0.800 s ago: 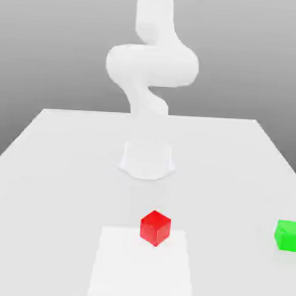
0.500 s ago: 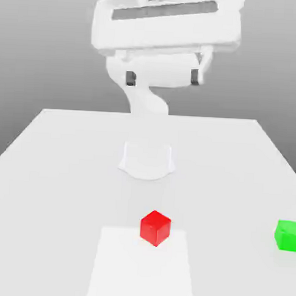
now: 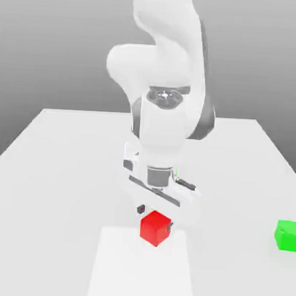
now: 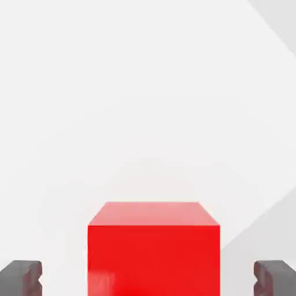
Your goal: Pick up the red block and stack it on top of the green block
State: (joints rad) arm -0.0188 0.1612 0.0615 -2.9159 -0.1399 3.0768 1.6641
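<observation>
The red block [image 3: 155, 230] rests on the white table [image 3: 63, 170], at the far edge of a paler square patch [image 3: 141, 269]. My gripper [image 3: 157, 217] has come down right at the block, its white hand just above and behind it. In the hand view the red block [image 4: 153, 248] sits between the two dark fingertips [image 4: 21, 276], with a gap on each side, so my gripper [image 4: 148, 278] is open and holds nothing. The green block [image 3: 287, 235] lies apart on the table at the exterior view's right edge.
The arm's round base [image 3: 130, 168] stands behind the hand in the middle of the table. Bare white tabletop stretches between the red and green blocks. The table's far edge runs behind the base.
The hand has dropped from high above the table down to the red block, fingers still spread. Neither block has moved.
</observation>
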